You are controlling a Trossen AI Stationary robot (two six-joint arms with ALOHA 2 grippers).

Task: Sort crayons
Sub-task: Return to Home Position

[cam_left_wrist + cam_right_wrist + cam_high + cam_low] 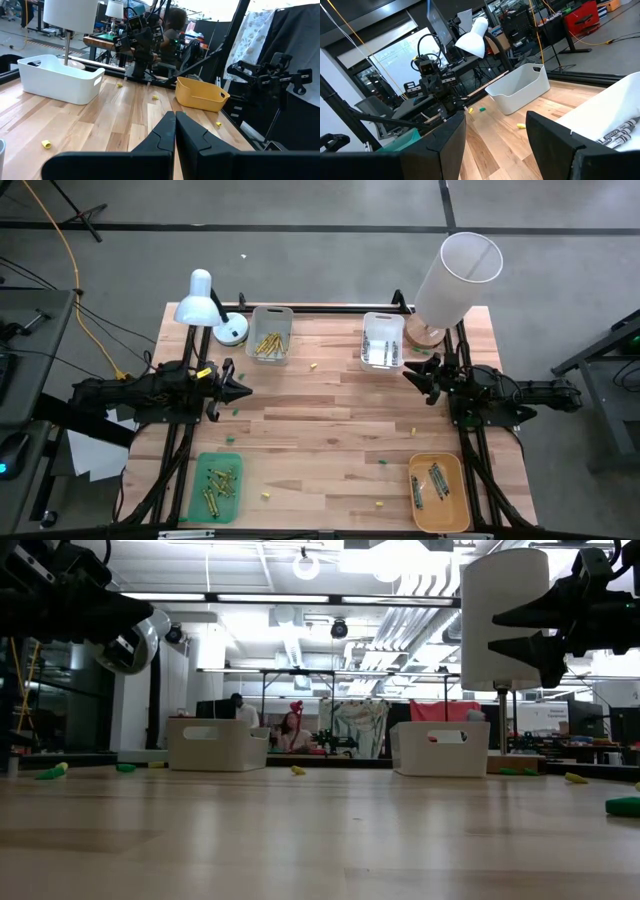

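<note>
**Step in hand:** both arms are resting at the home pose. No grasp is in progress.

**Near edge.** On the pale wooden tabletop (pixel 320 430), a shallow green plastic tray (pixel 197 498) sits at the near left corner. A shallow yellow plastic tray (pixel 450 517) sits at the near right corner. Each holds a group of crayons (pixel 218 483), thin short sticks. Those in the yellow tray read blue-teal.

**Mid-table.**
- The left gripper (pixel 240 390) hangs inward of the left edge, fingers pressed together with nothing between them.
- The right gripper (pixel 412 373) hangs inward of the right edge, fingers spread apart and empty.
- Small yellow and green specks (pixel 267 496) lie scattered on the bare wood. No whole crayon shows loose there.

**Far edge.** A deep pale-grey plastic bin (pixel 270 310) holds yellow crayons. A deep white plastic bin (pixel 383 316), well apart from it toward the right, holds grey paper-wrapped ones. A white desk lamp (pixel 205 300) stands at the far left corner and a white cylinder-shade lamp (pixel 455 275) at the far right corner.

**Judgement:** sorting appears complete. The next move calls for each arm to stay at its own side, clear of bins and lamps, with no pickup.
</note>
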